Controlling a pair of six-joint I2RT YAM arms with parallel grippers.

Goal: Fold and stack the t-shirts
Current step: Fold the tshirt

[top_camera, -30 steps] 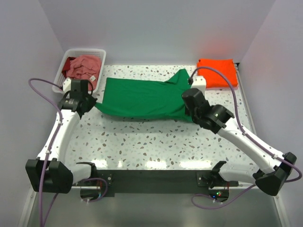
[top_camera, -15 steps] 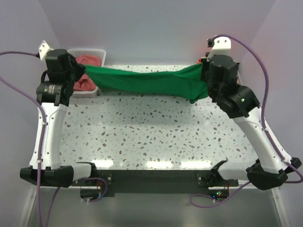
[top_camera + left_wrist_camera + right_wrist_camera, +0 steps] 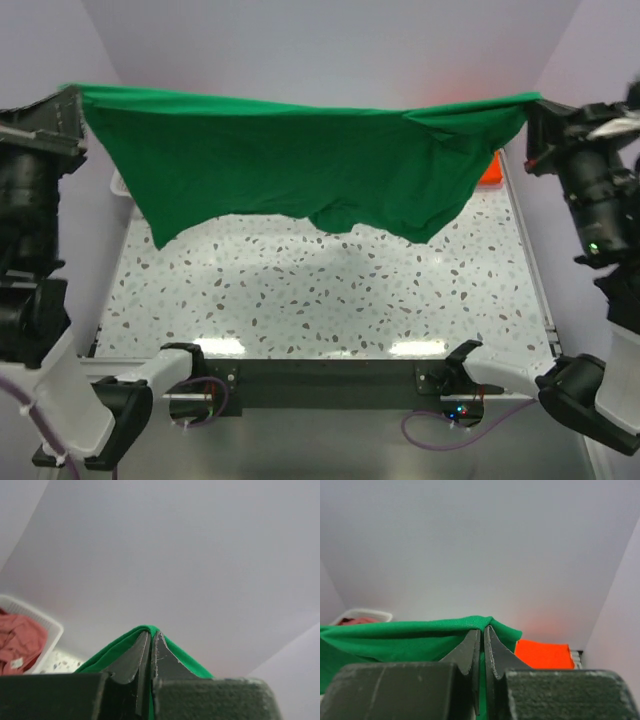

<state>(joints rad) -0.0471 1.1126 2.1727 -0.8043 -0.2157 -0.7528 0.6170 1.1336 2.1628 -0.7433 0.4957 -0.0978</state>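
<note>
stretching the green shirt (image 3: 300, 165) above the table (image 3: 330, 300), left claw (image 3: 151, 636) and right claw (image 3: 482, 630) are pinching its corners; lowering evenly should flatten it.

Green t-shirt (image 3: 300, 170) aloft (orange t-shirt (image 3: 542, 655) folded)

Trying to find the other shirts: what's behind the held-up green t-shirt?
From above, the green t-shirt covers nearly everything behind it; only a sliver of the orange t-shirt shows. The left wrist view shows the white basket holding the pink t-shirt.
</note>
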